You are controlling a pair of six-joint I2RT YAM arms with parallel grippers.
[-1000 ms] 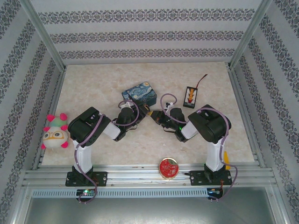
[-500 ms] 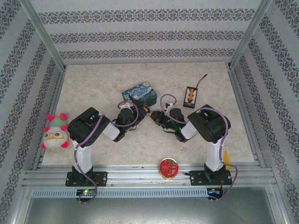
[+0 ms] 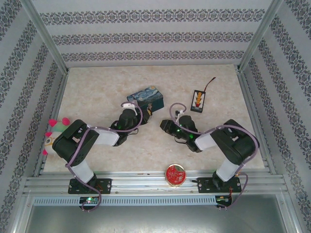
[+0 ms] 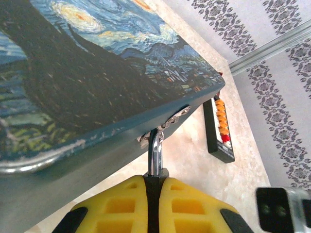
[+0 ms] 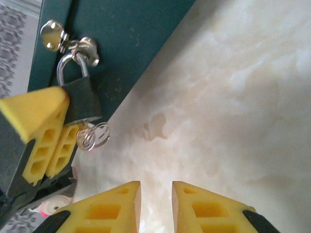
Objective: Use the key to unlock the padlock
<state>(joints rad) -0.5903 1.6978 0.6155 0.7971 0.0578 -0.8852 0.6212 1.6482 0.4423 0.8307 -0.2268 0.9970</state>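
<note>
One pincer, right, newly off padlock

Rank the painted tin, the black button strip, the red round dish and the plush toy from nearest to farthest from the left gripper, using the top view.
1. Painted tin, right beside the left gripper, on its far side.
2. Black button strip, off to the right.
3. Red round dish, at the near table edge.
4. Plush toy, far left.
</note>
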